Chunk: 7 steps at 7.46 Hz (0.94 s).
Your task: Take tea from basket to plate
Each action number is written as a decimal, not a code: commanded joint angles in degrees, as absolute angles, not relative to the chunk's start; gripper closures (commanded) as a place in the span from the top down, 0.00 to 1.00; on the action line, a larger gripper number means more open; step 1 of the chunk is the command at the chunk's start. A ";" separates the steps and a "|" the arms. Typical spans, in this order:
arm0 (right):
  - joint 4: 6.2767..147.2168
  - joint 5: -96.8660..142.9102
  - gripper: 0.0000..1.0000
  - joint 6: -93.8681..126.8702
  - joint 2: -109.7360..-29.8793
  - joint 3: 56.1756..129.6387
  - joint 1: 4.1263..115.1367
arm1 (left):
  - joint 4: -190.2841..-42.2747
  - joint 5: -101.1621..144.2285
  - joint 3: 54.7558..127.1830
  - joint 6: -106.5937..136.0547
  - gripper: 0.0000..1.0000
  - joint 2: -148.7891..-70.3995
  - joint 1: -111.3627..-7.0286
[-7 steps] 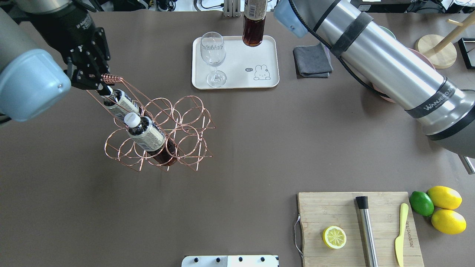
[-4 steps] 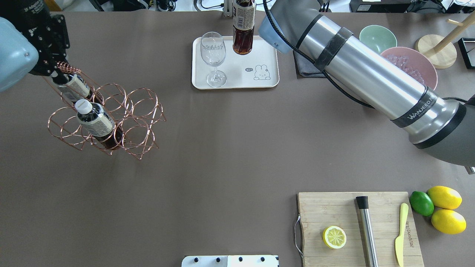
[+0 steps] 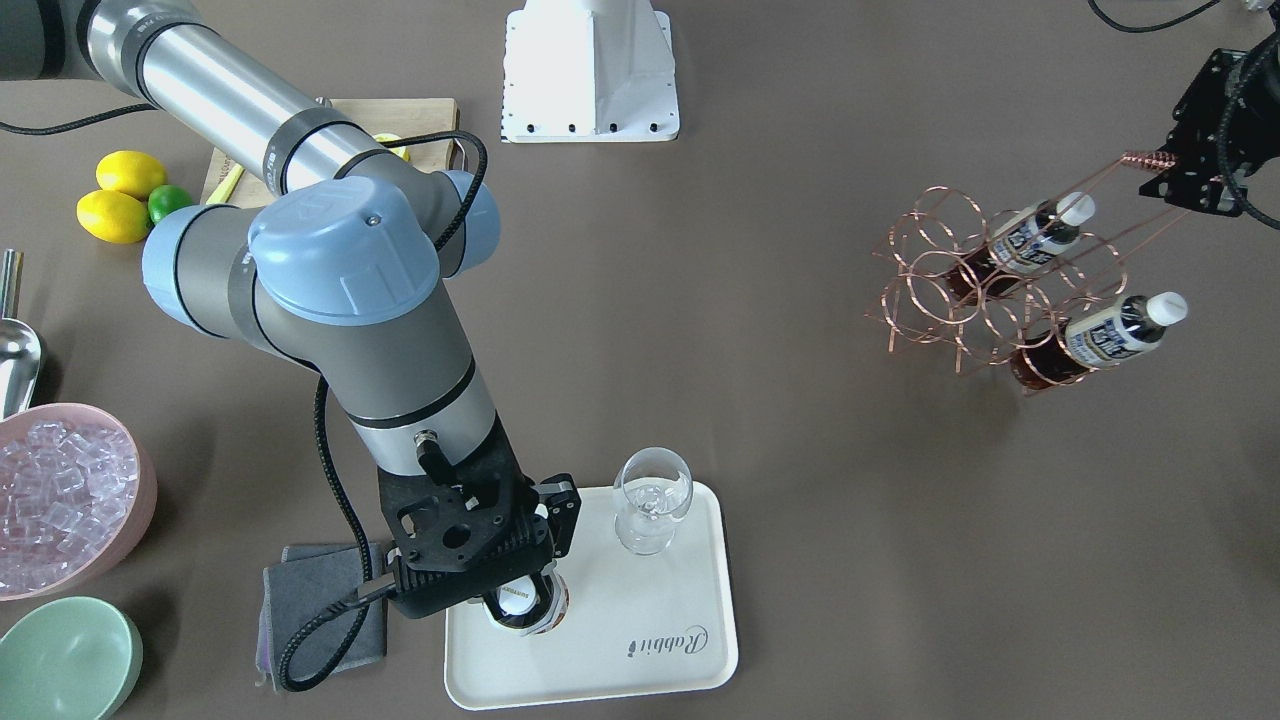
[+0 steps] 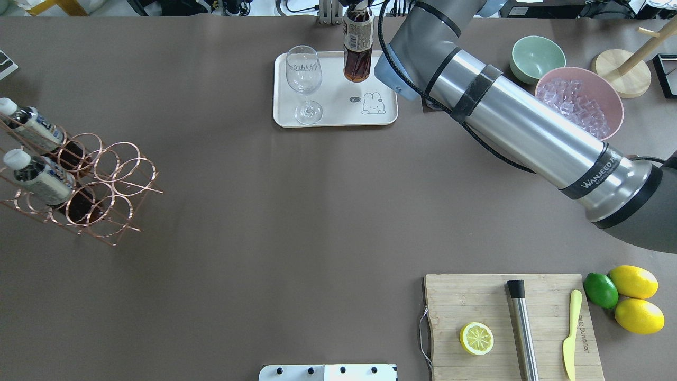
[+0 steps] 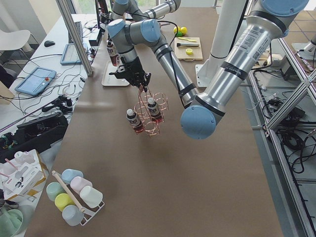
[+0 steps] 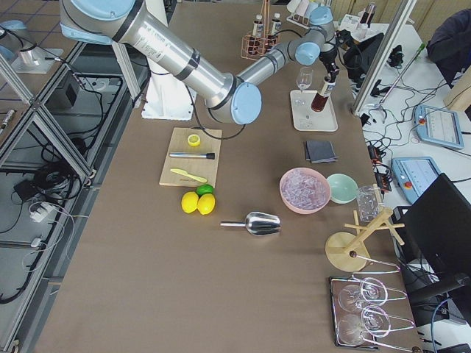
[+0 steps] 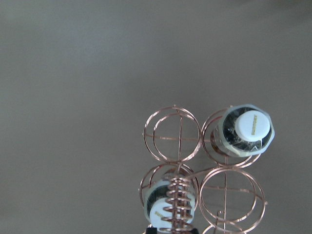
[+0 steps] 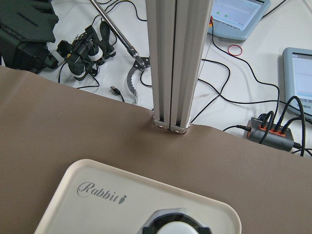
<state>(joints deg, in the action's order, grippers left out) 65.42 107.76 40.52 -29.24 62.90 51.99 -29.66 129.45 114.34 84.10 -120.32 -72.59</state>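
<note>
The small white-capped plastic bottle of red-brown tea (image 4: 358,57), clamped upright in the right gripper (image 3: 520,598) over the cream rectangular plate (image 3: 620,682) beside the stemmed glass (image 3: 652,500), is best lowered vertically and seated flat before release, while the copper wire basket (image 3: 1000,290) is gripped at its handle by the closed left gripper (image 3: 1162,172).

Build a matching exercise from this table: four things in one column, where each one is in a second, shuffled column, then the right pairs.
1. wire basket
2. tea bottle at the cream tray
3. ice cubes
4. lemon half

A. on the wooden cutting board
B. gripped in the right claw
C. in the pink bowl
D. held by its handle in the left claw

Pairs: 1-D, 2-B, 3-C, 4-A.
</note>
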 commanded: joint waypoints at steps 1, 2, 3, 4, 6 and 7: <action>61.62 103.81 0.00 40.69 -31.29 63.02 50.37 | -30.58 126.06 109.79 76.29 0.00 -117.43 -74.53; 59.78 101.54 0.00 40.78 -31.90 63.02 49.14 | -33.20 125.51 109.69 75.33 0.00 -114.64 -75.31; 58.63 100.99 0.00 41.56 -32.51 63.02 48.87 | -35.31 124.38 108.47 75.15 0.00 -113.04 -76.80; 58.19 100.73 0.00 41.57 -33.04 63.54 48.78 | -36.03 124.19 106.98 72.45 0.00 -112.94 -77.43; 58.18 100.55 0.00 41.66 -34.28 65.21 48.69 | -36.65 123.93 104.26 69.63 0.00 -114.51 -79.89; 58.10 100.46 0.00 41.75 -34.28 65.30 48.34 | -37.35 123.93 100.32 69.52 0.00 -117.22 -79.98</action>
<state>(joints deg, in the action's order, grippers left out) 58.24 100.65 41.60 -33.95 64.77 48.74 -36.33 124.10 105.26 70.90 -114.04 -79.18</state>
